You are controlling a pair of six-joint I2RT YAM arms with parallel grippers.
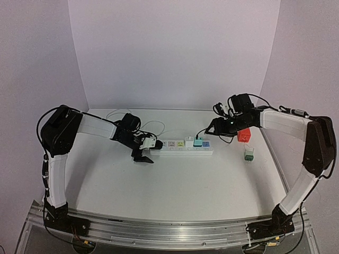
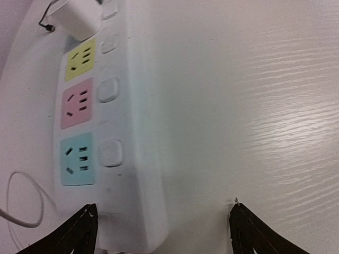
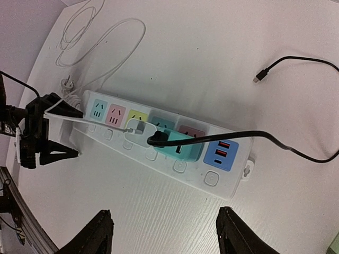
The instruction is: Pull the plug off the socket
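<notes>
The socket (image 1: 183, 147) is a long white power strip lying across the middle of the table. A teal plug (image 3: 184, 146) with a black cable and a white plug (image 3: 141, 129) with a thin white cable sit side by side in it. My left gripper (image 2: 161, 230) is open low over the strip's left end (image 2: 135, 174). That end lies nearer its left finger, and the right finger (image 2: 249, 233) rests on bare table. My right gripper (image 3: 167, 227) is open above the table, in front of the strip's right half, touching nothing.
A red block (image 1: 244, 135) and a small green-and-white adapter (image 1: 249, 154) lie right of the strip. The white plug's cable loops behind the strip's left end. The black cable's free end (image 3: 258, 78) lies behind its right end. Walls enclose the table.
</notes>
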